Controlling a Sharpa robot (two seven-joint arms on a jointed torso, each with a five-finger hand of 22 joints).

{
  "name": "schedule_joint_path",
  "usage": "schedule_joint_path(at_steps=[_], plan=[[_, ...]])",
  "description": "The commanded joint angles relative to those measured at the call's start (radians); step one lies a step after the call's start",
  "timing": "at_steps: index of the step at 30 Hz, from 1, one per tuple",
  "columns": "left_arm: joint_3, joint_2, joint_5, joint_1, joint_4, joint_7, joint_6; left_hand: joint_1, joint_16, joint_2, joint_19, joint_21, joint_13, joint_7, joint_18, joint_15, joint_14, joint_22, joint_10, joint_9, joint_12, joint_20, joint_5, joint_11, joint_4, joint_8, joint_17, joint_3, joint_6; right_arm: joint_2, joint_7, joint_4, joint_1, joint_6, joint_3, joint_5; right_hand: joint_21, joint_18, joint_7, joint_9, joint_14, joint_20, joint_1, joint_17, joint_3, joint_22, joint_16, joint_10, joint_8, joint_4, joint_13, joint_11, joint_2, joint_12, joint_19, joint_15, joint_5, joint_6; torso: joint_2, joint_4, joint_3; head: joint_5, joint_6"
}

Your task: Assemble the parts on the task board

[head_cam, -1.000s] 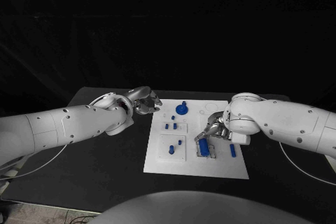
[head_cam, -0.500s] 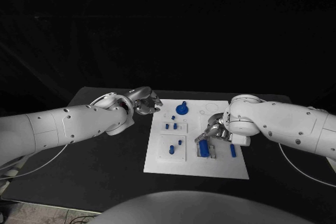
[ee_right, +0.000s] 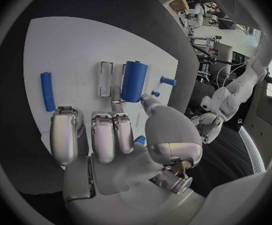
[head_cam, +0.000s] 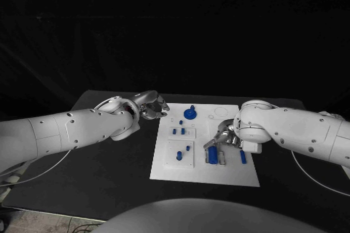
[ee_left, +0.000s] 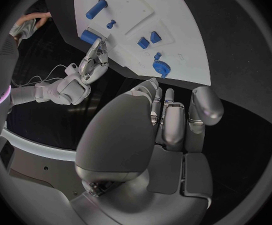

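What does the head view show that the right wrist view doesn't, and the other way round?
Head view alone: the blue gear-shaped part at the task board's far end.

Right wrist view alone: a little blue piece between the right hand's fingers and thumb; held or not, I cannot tell.

Both: the left hand curled off the board's far left corner, holding nothing, the right hand over the board, the metal bracket beside the thick blue cylinder, which rests free of the right hand's fingers, and a slim blue rod.
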Motion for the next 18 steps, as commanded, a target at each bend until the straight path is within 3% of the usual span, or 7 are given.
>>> schedule_joint_path(at_steps=[1, 7, 13, 18], plan=[[0.001, 0.002, 0.001, 0.000, 0.002, -0.007, 0.019, -0.007, -0.006, 0.001, -0.003, -0.005, -0.001, 0.007, 0.017, 0.005, -0.005, 0.132, 0.001, 0.001, 0.007, 0.006, 0.004, 0.006, -0.001, 0.003, -0.003, 0.008, 0.003, -0.001, -0.043, 0.002, -0.001, 0.008, 0.000, -0.013, -0.001, 0.018, 0.006, -0.002, 0.104, 0.008, -0.015, 0.263, -0.009, 0.199, 0.003, 0.108, -0.009, 0.007, 0.263, 0.008, 0.002, 0.004, 0.002, 0.010, -0.024, 0.004, 0.000, 0.0004, 0.0000, 0.001, 0.000], [0.001, 0.002, 0.001, 0.000, 0.002, -0.013, 0.026, -0.007, -0.007, 0.003, -0.004, -0.008, -0.001, 0.008, 0.018, 0.006, -0.006, 0.132, 0.001, 0.001, 0.008, 0.007, 0.005, 0.006, -0.001, 0.004, -0.005, 0.009, 0.004, -0.002, -0.039, 0.002, -0.002, -0.001, 0.000, -0.012, -0.003, 0.018, 0.007, -0.002, 0.104, 0.009, -0.038, 0.263, -0.031, 0.199, 0.003, 0.108, -0.017, 0.025, 0.263, 0.009, 0.004, 0.004, 0.003, 0.010, -0.077, 0.008, 0.000, 0.0000, 0.0000, 0.002, 0.000], [0.001, 0.002, 0.001, 0.000, 0.002, -0.019, 0.033, -0.007, -0.008, 0.003, -0.005, -0.012, -0.001, 0.008, 0.018, 0.006, -0.008, 0.131, 0.001, 0.002, 0.008, 0.007, 0.005, 0.007, -0.002, 0.004, -0.008, 0.009, 0.005, -0.003, -0.034, 0.000, -0.002, -0.009, 0.000, -0.011, -0.002, 0.018, 0.008, -0.001, 0.104, 0.009, -0.058, 0.263, -0.049, 0.199, 0.003, 0.108, -0.022, 0.042, 0.263, 0.009, 0.003, 0.004, 0.004, 0.011, -0.100, 0.008, 0.000, 0.0002, -0.0002, 0.003, 0.000], [0.001, 0.001, 0.001, 0.000, 0.003, -0.023, 0.039, -0.007, -0.009, 0.003, -0.006, -0.014, -0.001, 0.008, 0.019, 0.007, -0.009, 0.130, 0.001, 0.002, 0.009, 0.008, 0.005, 0.007, -0.002, 0.005, -0.009, 0.009, 0.005, -0.008, -0.018, 0.002, -0.003, -0.027, 0.000, -0.012, -0.003, 0.018, 0.011, -0.002, 0.104, 0.009, -0.068, 0.263, -0.077, 0.200, 0.003, 0.108, -0.032, 0.047, 0.263, 0.011, -0.024, 0.004, 0.005, 0.012, -0.106, -0.001, 0.000, 0.0005, 0.0000, 0.003, 0.000]])
